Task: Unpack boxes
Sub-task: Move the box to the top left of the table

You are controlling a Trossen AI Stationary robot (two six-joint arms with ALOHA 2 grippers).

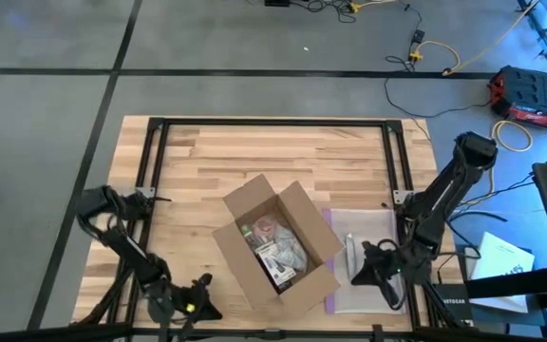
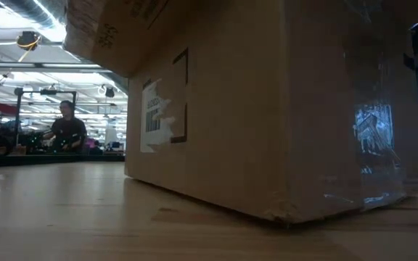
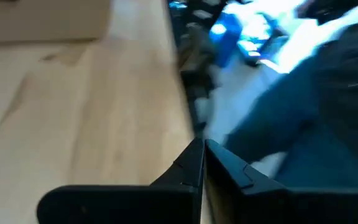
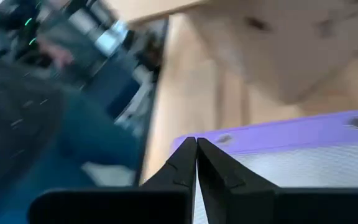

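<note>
Left pincer [image 1: 195,302] pressed together and empty at the worktop's [image 1: 198,171] near edge, box [image 1: 275,244] just beside it toward the middle. Right pincer [image 1: 373,269] likewise pressed together, over the clear bag [image 1: 373,228] on the box's other side. Flaps open, contents still inside: judged early in unpacking; next move calls for spreading one pincer and reaching down between the flaps.

Low view: only the box wall [image 2: 267,116] close up, a person far behind.

Left wrist: fingertips [image 3: 194,163] closed beside the worktop edge; little room there.

Right wrist: fingertips [image 4: 188,163] closed at the bag's purple edge [image 4: 278,134].
</note>
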